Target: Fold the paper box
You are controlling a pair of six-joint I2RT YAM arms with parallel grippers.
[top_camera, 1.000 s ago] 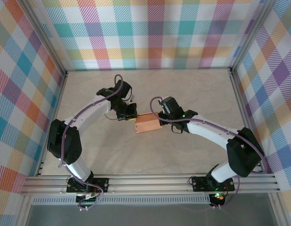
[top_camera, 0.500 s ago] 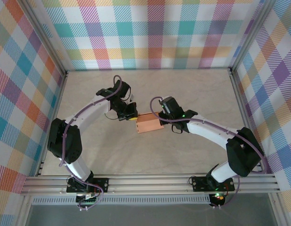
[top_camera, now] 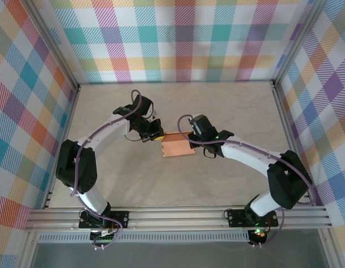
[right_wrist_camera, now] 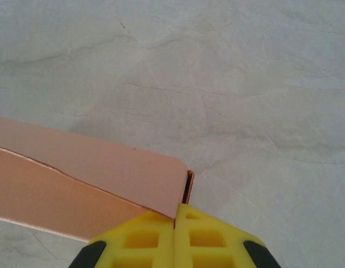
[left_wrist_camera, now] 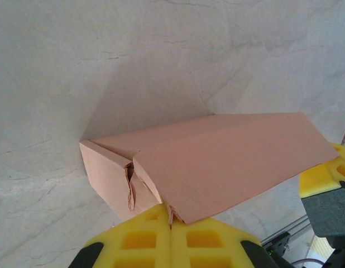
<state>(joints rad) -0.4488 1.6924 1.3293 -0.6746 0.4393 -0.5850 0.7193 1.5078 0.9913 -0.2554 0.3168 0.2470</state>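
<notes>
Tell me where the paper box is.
In the top view the paper box is near the middle of the table, between the left hand and the right hand, each pinching one end.

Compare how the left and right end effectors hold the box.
The left end effector pinches the box at its left end, while the right end effector pinches its right end. At the left one's grip the flaps gape and look creased. At the right one's the rounded flap lies smooth. Both are yellow-tipped and shut on the box.
</notes>
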